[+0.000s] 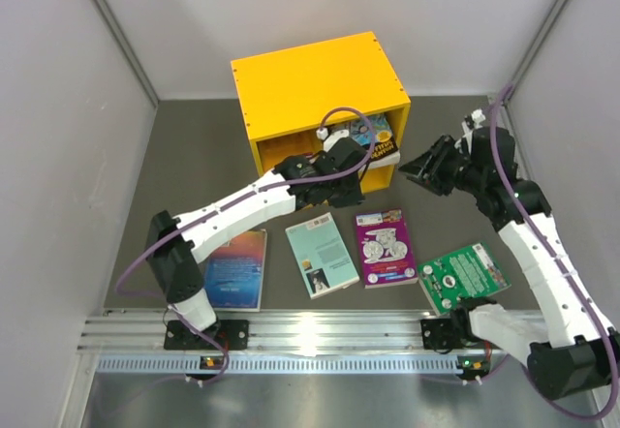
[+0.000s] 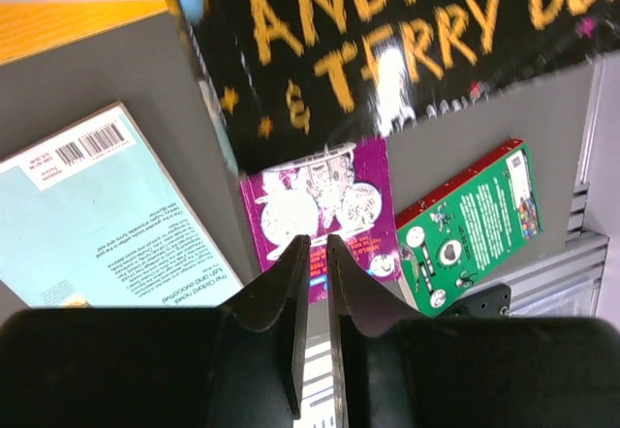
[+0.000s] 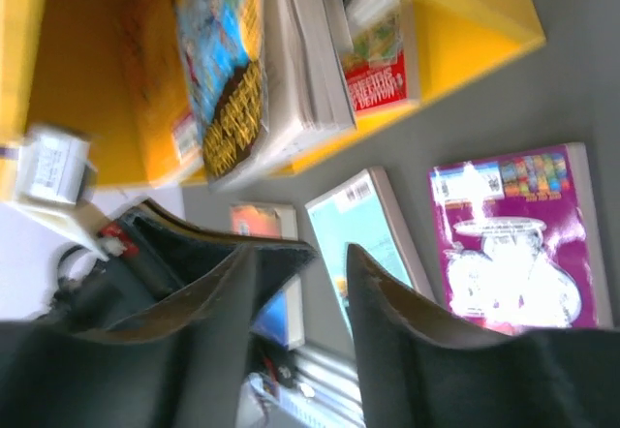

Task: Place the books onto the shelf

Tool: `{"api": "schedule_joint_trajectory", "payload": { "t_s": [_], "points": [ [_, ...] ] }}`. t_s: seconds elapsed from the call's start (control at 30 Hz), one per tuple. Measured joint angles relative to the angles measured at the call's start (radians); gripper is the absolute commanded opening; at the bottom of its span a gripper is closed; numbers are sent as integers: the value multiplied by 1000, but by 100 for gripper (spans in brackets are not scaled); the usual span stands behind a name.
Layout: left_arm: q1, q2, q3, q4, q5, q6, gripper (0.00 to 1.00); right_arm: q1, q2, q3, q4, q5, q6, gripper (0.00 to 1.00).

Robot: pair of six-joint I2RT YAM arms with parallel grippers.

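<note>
The yellow shelf [image 1: 310, 84] stands at the back of the table with several books inside it, among them a black one with yellow lettering [image 1: 384, 145] [image 2: 387, 50] and a red-and-white one [image 3: 380, 70]. On the table in front lie a blue-and-orange book [image 1: 235, 268], a teal book [image 1: 322, 254] [image 2: 97, 215], a purple book [image 1: 385, 246] [image 2: 320, 200] and a green book [image 1: 465, 275] [image 2: 470, 225]. My left gripper [image 1: 347, 191] [image 2: 313, 239] hangs just in front of the shelf opening, shut and holding nothing. To the right of the shelf, my right gripper [image 1: 412, 168] [image 3: 325, 247] is open with nothing between its fingers.
Grey walls close in the table on the left, right and back. A metal rail [image 1: 320, 336] carrying both arm bases runs along the near edge. The left arm's purple cable [image 1: 344, 113] loops in front of the shelf.
</note>
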Motion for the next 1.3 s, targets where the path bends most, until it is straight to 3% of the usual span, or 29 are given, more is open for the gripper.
{"api": "schedule_joint_trajectory", "payload": {
  "t_s": [0.17, 0.37, 0.8, 1.3],
  "points": [
    [-32, -83, -34, 21, -3, -10, 18, 70, -5, -107, 25, -5, 41, 10],
    [-79, -253, -79, 73, -35, -23, 19, 189, 59, -130, 108, -5, 108, 1],
    [-80, -666, -231, -25, -216, -121, 19, 222, 279, -54, 254, 29, 164, 0],
    [-80, -768, -318, -180, -281, -209, 18, 206, 449, 138, 270, 114, 198, 0]
  ]
}}
